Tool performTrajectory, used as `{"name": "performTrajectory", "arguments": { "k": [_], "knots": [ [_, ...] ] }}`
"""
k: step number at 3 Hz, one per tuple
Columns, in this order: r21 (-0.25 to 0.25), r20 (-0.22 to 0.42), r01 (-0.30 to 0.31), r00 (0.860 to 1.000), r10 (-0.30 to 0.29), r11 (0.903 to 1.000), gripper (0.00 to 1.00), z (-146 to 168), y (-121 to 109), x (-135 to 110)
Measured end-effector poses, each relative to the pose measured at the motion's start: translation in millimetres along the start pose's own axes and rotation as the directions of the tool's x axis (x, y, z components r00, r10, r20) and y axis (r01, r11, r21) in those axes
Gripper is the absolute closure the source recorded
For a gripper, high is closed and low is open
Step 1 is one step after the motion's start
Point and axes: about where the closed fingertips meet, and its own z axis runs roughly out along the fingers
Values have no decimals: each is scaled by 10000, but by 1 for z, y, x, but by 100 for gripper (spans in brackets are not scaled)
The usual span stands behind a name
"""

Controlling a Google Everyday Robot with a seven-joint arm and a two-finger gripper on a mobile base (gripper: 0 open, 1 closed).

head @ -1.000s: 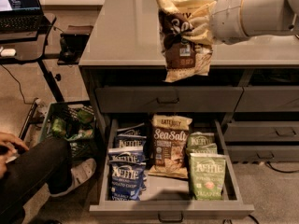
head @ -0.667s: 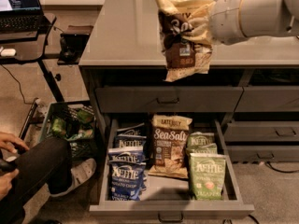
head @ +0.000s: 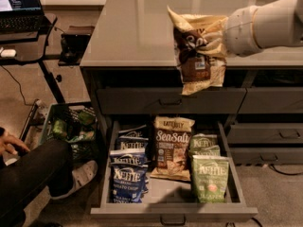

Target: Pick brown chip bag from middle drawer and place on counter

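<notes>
My gripper (head: 223,33) is at the end of the white arm reaching in from the right. It is shut on a brown chip bag (head: 198,51), which hangs crumpled in front of the front edge of the grey counter (head: 137,27). The fingers are mostly hidden behind the bag's top. Below, the middle drawer (head: 173,213) is pulled out. A second brown "Sea Salt" bag (head: 171,148) lies in its middle, with blue Kettle bags (head: 128,171) on its left and green Kettle bags (head: 209,174) on its right.
A black desk with a laptop (head: 19,4) stands at the upper left. A green basket (head: 71,124) sits on the floor left of the drawers. A person's leg and shoe (head: 42,174) lie at the lower left. Shut drawer fronts (head: 265,134) are at the right.
The arm and the held brown bag have moved a little to the right and down. The drawer and the bags in it have not moved.
</notes>
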Motion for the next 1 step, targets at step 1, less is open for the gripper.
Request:
{"name": "performTrajectory", "arguments": {
  "k": [1],
  "knots": [
    [-64, 6, 3, 10000, -3, 10000, 100, 0, 2, 0]
  ]
}}
